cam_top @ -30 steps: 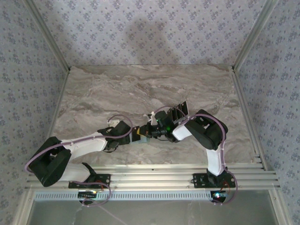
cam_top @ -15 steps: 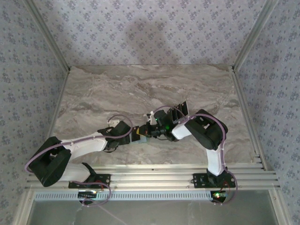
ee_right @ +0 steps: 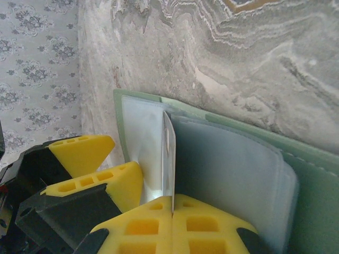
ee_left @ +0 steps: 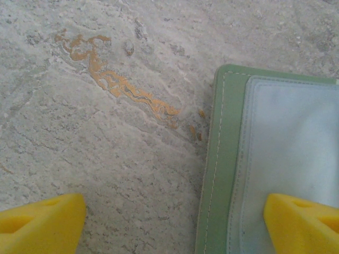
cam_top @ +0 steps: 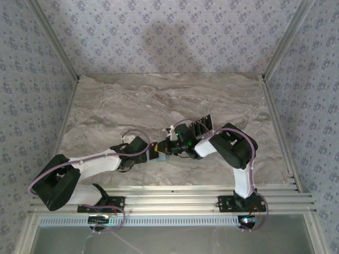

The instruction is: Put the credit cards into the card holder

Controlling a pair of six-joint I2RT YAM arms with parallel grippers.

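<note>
The sage-green card holder (ee_left: 220, 159) lies open on the marble, its clear sleeves (ee_right: 233, 169) fanned up. My right gripper (ee_right: 172, 214) is shut on a thin credit card (ee_right: 168, 153). The card shows edge-on and stands upright between two sleeves. My left gripper (ee_left: 169, 225) is open and straddles the holder's edge, one yellow fingertip (ee_left: 302, 222) on the clear pocket and the other on bare marble. In the top view both grippers meet over the holder (cam_top: 162, 157), the left gripper (cam_top: 154, 152) facing the right gripper (cam_top: 170, 149). More dark credit cards (cam_top: 203, 123) lie fanned behind the right wrist.
The marble tabletop (cam_top: 159, 100) stretches away behind the arms. Aluminium rails (cam_top: 275, 127) and patterned walls close it in on the left, right and back. An orange vein (ee_left: 116, 84) marks the stone beside the holder.
The right gripper has held still, with the card in it. The left arm has held still.
</note>
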